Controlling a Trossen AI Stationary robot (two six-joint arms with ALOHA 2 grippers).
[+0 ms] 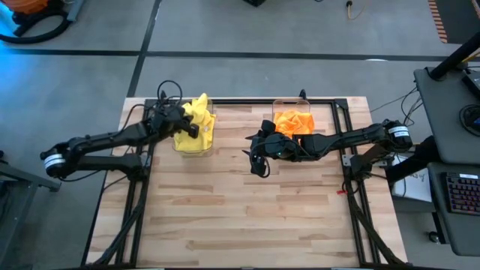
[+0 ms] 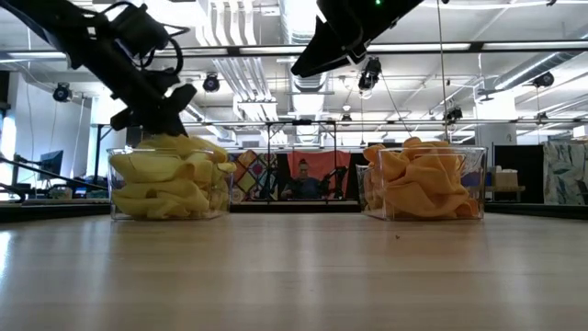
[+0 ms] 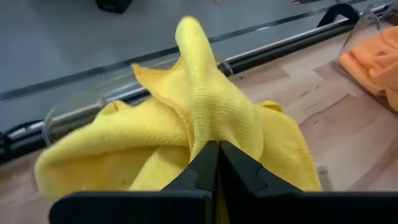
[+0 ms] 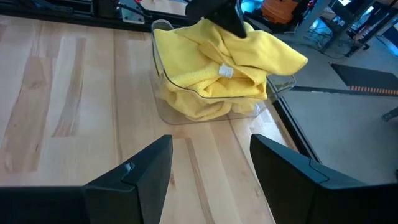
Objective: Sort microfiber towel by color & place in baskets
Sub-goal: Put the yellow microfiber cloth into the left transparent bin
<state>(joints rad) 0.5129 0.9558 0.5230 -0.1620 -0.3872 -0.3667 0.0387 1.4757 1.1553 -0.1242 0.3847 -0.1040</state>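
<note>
Yellow microfiber towels (image 1: 198,118) are heaped in the left clear basket (image 2: 119,207) at the table's far left, and the top one (image 4: 273,53) hangs over the rim. Orange towels (image 1: 292,120) fill the right basket (image 2: 473,207). My left gripper (image 3: 218,148) is shut and sits on top of the yellow heap; it also shows in the low view (image 2: 152,119). My right gripper (image 4: 211,168) is open with nothing between its fingers. It hovers above the table's middle (image 1: 257,163), in front of the orange basket and facing the yellow one. My left gripper has its shut fingertips (image 3: 205,163) against the top yellow towel, at a bunched fold (image 3: 208,127) in the middle of the heap. It comes slanting down from the table's left. The cloth stands up in a peak beyond the tips, and the towel rests on the heap in the basket.
Bare wooden tabletop (image 1: 247,217) stretches from the baskets to the near edge. A black frame rail (image 1: 247,103) runs along the far edge behind both baskets. In the low view, a person (image 2: 303,184) sits far off in the room behind the table.
</note>
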